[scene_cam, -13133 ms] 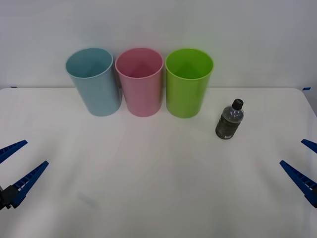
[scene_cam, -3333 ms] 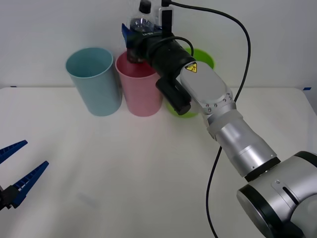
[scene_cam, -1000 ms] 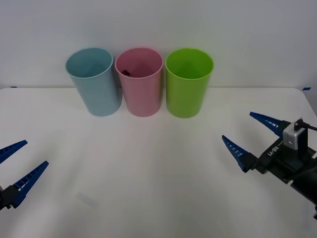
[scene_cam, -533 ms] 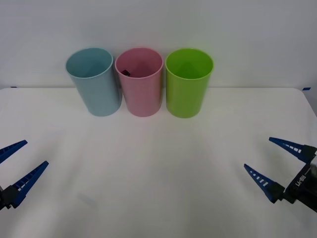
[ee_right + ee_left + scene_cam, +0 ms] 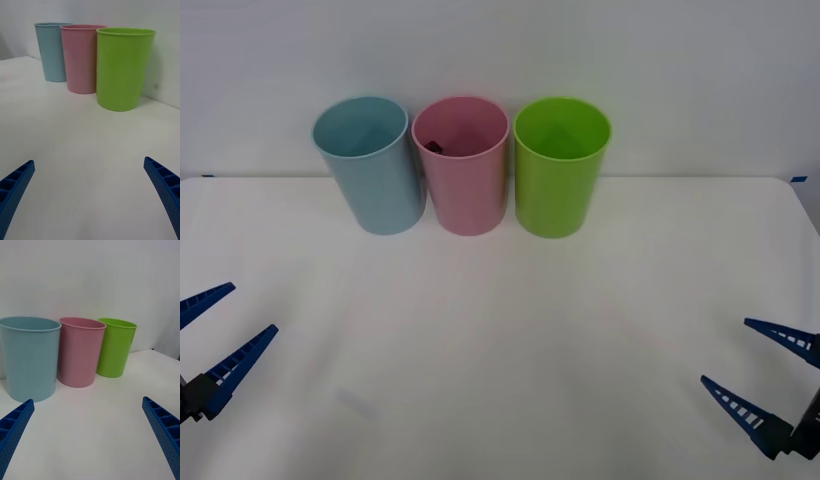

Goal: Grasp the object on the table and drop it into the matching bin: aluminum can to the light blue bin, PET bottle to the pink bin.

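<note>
On the white table [image 5: 500, 330] the light blue bin [image 5: 375, 180], the pink bin [image 5: 467, 185] and a lime green bin [image 5: 558, 185] stand in a row at the back. A small dark bit [image 5: 434, 147] shows inside the pink bin near its left inner wall; the rest of the PET bottle is hidden by the bin. My right gripper [image 5: 725, 351] hangs open and empty at the table's front right, far from the bins. At the front left, my left gripper [image 5: 253, 307] is parked open and empty. Both wrist views look toward the pink bin [image 5: 83, 60] [image 5: 79, 352].
The table's back edge meets a plain white wall just behind the bins. The right wrist view has the lime green bin [image 5: 122, 71] nearest; the left wrist view has the light blue bin [image 5: 28, 360] nearest.
My right gripper has drawn back toward the front right corner of the table, open and empty. The left gripper and the bins have not moved.
</note>
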